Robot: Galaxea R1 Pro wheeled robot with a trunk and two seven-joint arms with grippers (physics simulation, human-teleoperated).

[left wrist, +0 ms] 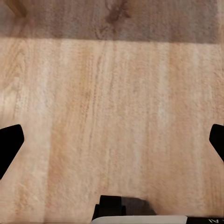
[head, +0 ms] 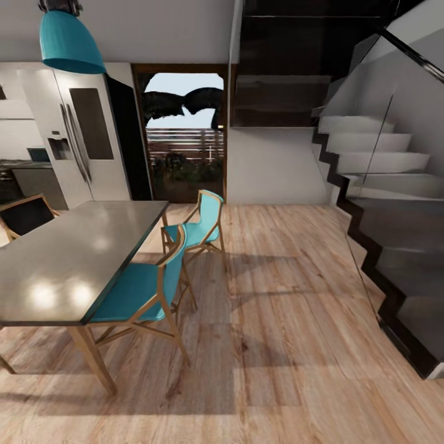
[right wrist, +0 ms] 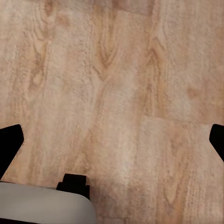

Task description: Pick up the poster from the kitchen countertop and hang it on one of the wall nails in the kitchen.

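The poster and the wall nails are out of view. A strip of the grey kitchen countertop shows at the far left, beside a tall white fridge. My left gripper hangs over the wooden floor, its dark fingertips spread wide with nothing between them. My right gripper is also open over bare floorboards, with one fingertip at each side of its view.
A grey dining table stands at the left with teal chairs along its right side. A dark staircase rises on the right. Straight ahead is a glass door. A teal lamp hangs overhead. Wooden floor lies between them.
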